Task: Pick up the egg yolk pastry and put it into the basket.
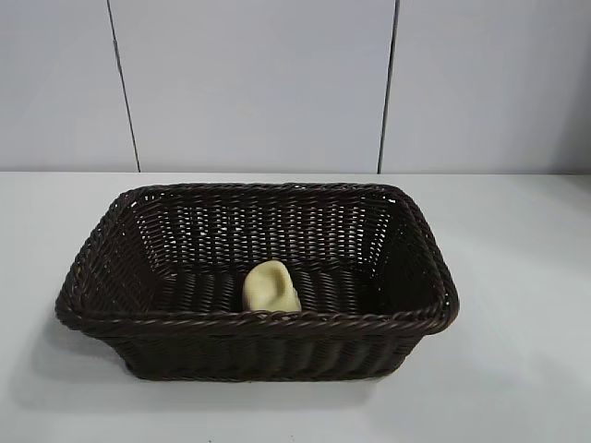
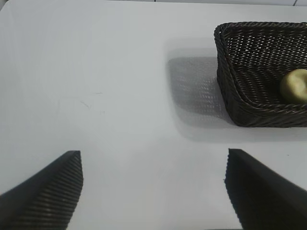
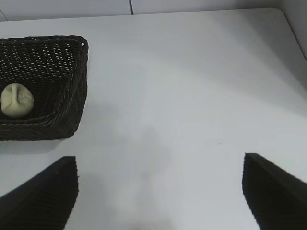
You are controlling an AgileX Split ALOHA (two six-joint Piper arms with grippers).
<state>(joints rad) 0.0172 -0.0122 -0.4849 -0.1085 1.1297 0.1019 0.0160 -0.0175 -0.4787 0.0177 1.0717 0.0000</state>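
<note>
The egg yolk pastry (image 1: pixel 271 287), pale yellow and round, lies inside the dark brown wicker basket (image 1: pixel 420 240), tilted on its edge near the front wall. It also shows in the left wrist view (image 2: pixel 294 85) and the right wrist view (image 3: pixel 17 100), each inside the basket (image 2: pixel 225 72) (image 3: pixel 72 91). My left gripper (image 2: pixel 153 165) is open and empty over bare table, off to one side of the basket. My right gripper (image 3: pixel 160 167) is open and empty over bare table on the other side. Neither gripper shows in the exterior view.
The basket stands mid-table on a white tabletop (image 1: pixel 517 369). A pale panelled wall (image 1: pixel 277 83) rises behind the table. The table's far corner shows in the right wrist view (image 3: pixel 280 14).
</note>
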